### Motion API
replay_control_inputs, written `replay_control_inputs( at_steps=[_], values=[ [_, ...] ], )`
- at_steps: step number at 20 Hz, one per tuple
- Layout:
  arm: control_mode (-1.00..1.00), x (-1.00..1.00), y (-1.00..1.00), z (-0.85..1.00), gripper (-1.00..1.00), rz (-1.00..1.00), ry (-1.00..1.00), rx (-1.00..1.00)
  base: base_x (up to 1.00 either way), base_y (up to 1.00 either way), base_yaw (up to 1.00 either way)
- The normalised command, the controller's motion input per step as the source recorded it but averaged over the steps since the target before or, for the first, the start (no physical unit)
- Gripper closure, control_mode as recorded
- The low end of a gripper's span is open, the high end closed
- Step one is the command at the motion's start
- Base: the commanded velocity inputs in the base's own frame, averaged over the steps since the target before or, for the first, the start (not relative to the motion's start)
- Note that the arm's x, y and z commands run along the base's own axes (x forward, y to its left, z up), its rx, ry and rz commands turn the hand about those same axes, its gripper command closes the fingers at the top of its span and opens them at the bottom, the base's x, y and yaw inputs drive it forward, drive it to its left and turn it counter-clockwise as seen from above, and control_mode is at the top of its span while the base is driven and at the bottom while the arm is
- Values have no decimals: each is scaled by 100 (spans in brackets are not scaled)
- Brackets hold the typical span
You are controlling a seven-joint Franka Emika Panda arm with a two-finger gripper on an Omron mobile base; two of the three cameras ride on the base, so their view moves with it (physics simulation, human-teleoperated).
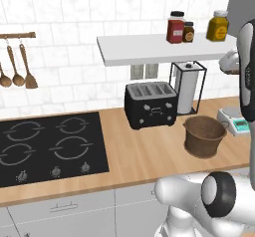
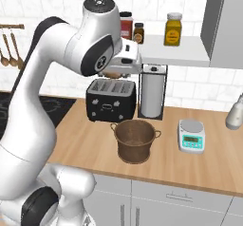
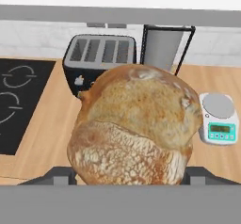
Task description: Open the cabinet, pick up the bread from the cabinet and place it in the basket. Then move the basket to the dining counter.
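The wooden counter (image 2: 199,165) spreads below the tool. On it, under and just ahead of the tool, stands the basket (image 2: 135,140), upright with its mouth up. The tool (image 3: 129,176) has its jaws spread wide, clamped on the bread (image 3: 134,129), which sits between them, hiding the fingertips. The bun looks roundish; no clear long axis shows.

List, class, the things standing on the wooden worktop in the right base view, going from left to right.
Toaster → basket → kitchen scale. The paper towel holder is left out, since it overlaps the basket's span.
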Motion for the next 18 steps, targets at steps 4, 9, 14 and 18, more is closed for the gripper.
replay_control_inputs(
  at_steps=[4, 9, 14, 18],
  values=[
    [-100, -100, 0, -89, 100, 0, 26, 0, 0, 0, 0],
    [-100, -100, 1, -95, 100, -1, 5, 6, 0, 0, 0],
    [-100, 20, 39, -86, 100, 0, 0, 13, 0, 0, 0],
    [-100, 100, 10, -35, 100, 0, 13, 11, 0, 0, 0]
  ],
)
